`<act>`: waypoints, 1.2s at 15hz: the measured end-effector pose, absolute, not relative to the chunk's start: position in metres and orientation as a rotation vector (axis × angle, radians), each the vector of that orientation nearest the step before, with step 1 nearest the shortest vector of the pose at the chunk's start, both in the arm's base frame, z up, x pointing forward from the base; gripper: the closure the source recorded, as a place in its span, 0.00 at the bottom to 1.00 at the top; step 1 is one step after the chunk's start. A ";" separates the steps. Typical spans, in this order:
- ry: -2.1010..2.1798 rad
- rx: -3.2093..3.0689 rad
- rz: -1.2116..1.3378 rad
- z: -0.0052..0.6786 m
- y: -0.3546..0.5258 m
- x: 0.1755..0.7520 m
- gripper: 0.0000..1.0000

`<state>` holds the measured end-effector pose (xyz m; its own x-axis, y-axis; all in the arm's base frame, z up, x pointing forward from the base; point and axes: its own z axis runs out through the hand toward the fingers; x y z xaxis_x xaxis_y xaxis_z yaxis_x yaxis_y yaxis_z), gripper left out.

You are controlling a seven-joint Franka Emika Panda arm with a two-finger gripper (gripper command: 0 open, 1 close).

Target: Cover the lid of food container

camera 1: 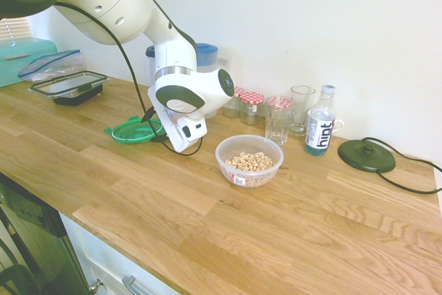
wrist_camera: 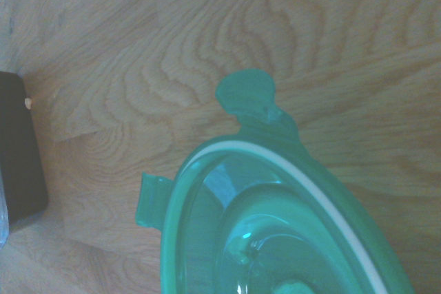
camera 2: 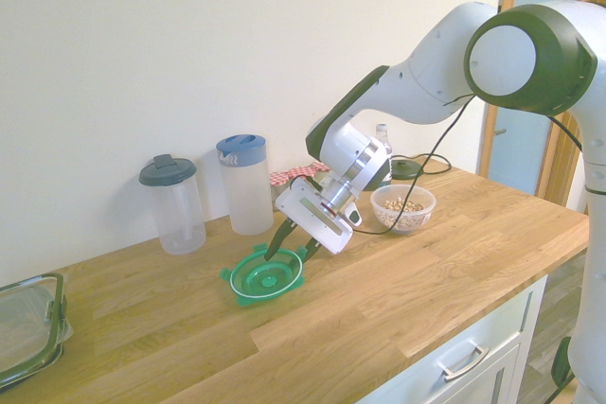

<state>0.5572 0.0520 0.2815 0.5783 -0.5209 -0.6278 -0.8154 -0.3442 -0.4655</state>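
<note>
Hovering at the green lid's edge, the end effector [camera 2: 290,248] has its dark fingers [camera 2: 278,238] apart. The green lid [camera 2: 267,274] lies on the wood-grained table [camera 1: 228,240], near the cereal bowl [camera 1: 249,161]. Behind, lidded pitchers [camera 2: 246,186] stand before a plain pale wall [camera 1: 311,18]; white drawers [camera 2: 473,352] sit below.

A: What colour is the snap-on lid [camera 2: 269,283]?
B: Translucent green, ringed by a white line.
A: And the round bowl [camera 1: 231,162]?
B: Clear, with a red-and-white label [camera 1: 238,179]; the ring-shaped cereal [camera 1: 251,162] is tan.
A: Any patterns?
B: Red-and-white checks on the jar lids [camera 1: 253,97], wavy brown grain across the wooden countertop [camera 1: 297,226].
A: The pitcher lids?
B: One blue [camera 2: 241,143], the other dark grey-blue [camera 2: 168,173].
A: And the bottle label [camera 1: 318,133]?
B: White, with dark lettering.
</note>
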 end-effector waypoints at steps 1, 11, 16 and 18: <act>1.065 -2.023 0.481 0.279 0.052 0.556 1.00; 1.066 -2.024 0.480 0.276 0.051 0.555 1.00; 1.043 -2.068 0.473 0.280 0.049 0.554 1.00; 0.987 -2.176 0.431 0.309 0.048 0.554 1.00</act>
<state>0.5544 0.0480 0.3093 0.6546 -0.5236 -0.5452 -0.7558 -0.4660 -0.4600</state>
